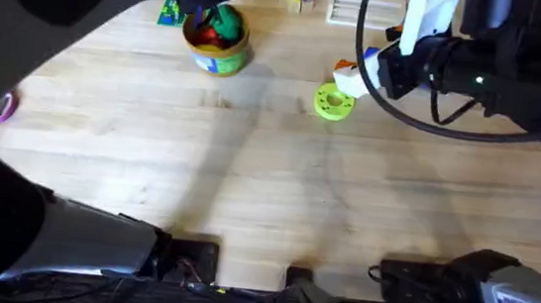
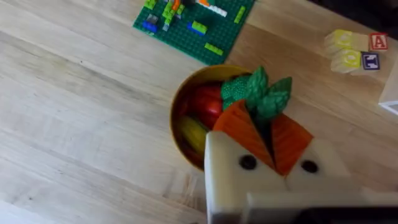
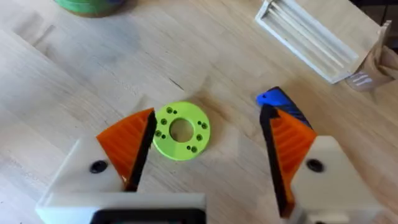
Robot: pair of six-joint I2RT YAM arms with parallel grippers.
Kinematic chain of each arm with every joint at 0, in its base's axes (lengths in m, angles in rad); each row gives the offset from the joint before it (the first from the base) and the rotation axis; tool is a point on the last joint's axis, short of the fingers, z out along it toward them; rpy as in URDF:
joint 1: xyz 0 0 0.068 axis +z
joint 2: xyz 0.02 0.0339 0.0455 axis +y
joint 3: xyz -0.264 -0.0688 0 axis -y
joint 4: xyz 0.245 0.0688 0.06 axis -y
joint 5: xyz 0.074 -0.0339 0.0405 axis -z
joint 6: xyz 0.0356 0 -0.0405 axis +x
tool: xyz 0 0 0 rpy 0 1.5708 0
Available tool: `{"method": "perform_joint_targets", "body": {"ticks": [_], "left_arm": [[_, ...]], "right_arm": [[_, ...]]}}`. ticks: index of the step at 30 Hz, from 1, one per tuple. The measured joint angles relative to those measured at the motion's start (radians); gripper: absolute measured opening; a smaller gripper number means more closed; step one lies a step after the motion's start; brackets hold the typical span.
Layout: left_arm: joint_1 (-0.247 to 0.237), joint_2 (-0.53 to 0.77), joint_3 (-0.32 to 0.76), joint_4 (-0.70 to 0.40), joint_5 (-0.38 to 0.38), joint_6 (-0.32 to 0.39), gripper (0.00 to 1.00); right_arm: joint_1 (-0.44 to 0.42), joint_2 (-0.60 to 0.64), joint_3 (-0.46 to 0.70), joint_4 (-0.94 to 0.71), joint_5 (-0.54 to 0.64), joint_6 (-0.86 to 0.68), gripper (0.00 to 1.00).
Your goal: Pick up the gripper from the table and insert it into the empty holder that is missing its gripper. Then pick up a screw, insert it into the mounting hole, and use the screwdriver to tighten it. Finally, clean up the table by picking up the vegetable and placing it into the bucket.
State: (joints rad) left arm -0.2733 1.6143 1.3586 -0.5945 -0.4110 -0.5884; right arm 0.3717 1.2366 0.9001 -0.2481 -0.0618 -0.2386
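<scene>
Vegetable (image 2: 260, 93) pinched in closed left gripper (image 2: 268, 134) over bucket (image 2: 180, 134), upper left overhead; right gripper (image 3: 205, 146) wide apart, empty, straddling green disc (image 3: 181, 130).

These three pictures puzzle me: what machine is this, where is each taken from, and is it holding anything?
Two robot arms work at a wooden table. One picture looks down from above; the other two come from cameras on each wrist, showing that arm's own white fingers with orange pads. The left gripper is shut on the vegetable, holding it over the bucket, which already contains toy foods. The right gripper is open, empty, hovering around a green disc. A blue-handled screwdriver lies beside it.
</scene>
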Motion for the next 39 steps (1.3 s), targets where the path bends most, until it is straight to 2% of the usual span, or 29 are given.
{"method": "perform_joint_targets", "body": {"ticks": [10, 11, 16, 17, 21, 24, 27, 28, 29, 32, 35, 39], "left_arm": [[0.012, 0.041, 0.000, -0.043, -0.001, -0.015, 0.027], [0.017, 0.042, 0.000, -0.055, 0.000, -0.014, 0.100], [0.040, 0.042, 0.000, -0.072, -0.001, -0.018, 0.875], [0.042, 0.042, 0.000, -0.071, -0.001, -0.022, 0.960], [0.042, 0.039, 0.000, -0.072, -0.001, -0.017, 0.992], [0.036, 0.007, 0.000, -0.077, -0.001, 0.033, 0.993], [0.015, -0.078, 0.000, -0.101, 0.008, 0.109, 0.992], [0.002, -0.119, 0.000, -0.120, 0.020, 0.141, 0.993], [-0.045, -0.246, 0.000, -0.192, 0.061, 0.234, 0.992], [-0.101, -0.379, 0.000, -0.294, 0.107, 0.336, 0.992], [-0.146, -0.486, 0.000, -0.379, 0.132, 0.407, 0.993], [-0.183, -0.604, 0.000, -0.471, 0.144, 0.454, 0.992]], "right_arm": [[0.000, 0.000, 0.000, 0.000, 0.000, 0.000, 0.992], [0.000, 0.000, 0.000, 0.000, 0.000, 0.000, 0.992], [0.000, 0.000, 0.000, 0.000, 0.000, 0.000, 0.992], [0.000, 0.000, 0.000, 0.000, 0.000, 0.002, 0.992], [0.000, -0.007, 0.000, -0.034, 0.000, 0.028, 0.992], [0.000, -0.029, 0.029, -0.185, -0.003, 0.055, 0.990], [0.000, -0.033, 0.132, -0.380, -0.007, 0.072, 0.992], [0.000, -0.033, 0.184, -0.448, -0.007, 0.075, 0.992], [0.000, -0.034, 0.350, -0.622, -0.008, 0.083, 0.992], [0.000, -0.045, 0.491, -0.755, -0.008, 0.085, 0.992], [0.000, -0.067, 0.574, -0.862, -0.008, 0.086, 0.990], [0.000, -0.101, 0.596, -0.957, -0.008, 0.086, 0.992]]}}
